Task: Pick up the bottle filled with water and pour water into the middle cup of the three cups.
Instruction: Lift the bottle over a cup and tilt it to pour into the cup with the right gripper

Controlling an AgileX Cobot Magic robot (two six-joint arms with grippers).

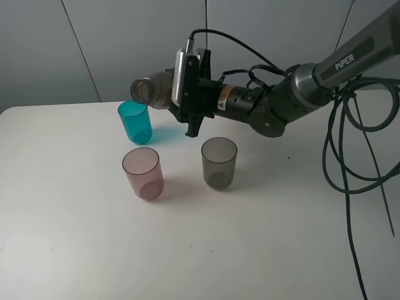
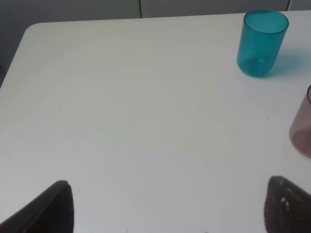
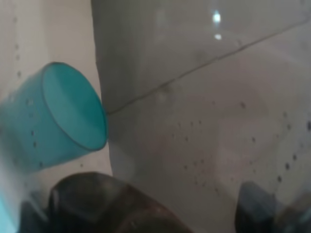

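My right gripper (image 1: 189, 94) is shut on the bottle (image 1: 153, 91), a smoky pinkish translucent one. The bottle lies tipped nearly level in the air, its wide mouth just above the teal cup (image 1: 135, 122). The pink middle cup (image 1: 143, 174) stands in front of the teal one, and the smoky grey cup (image 1: 219, 162) is to its right. In the right wrist view the bottle's wet wall (image 3: 204, 121) fills the frame, with the teal cup (image 3: 65, 116) beside it. My left gripper (image 2: 170, 213) is open over bare table; the teal cup (image 2: 262, 42) and pink cup (image 2: 303, 128) lie ahead of it.
The white table (image 1: 75, 237) ends at a grey wall behind. Black cables (image 1: 350, 144) hang from the right arm down over the table's right side.
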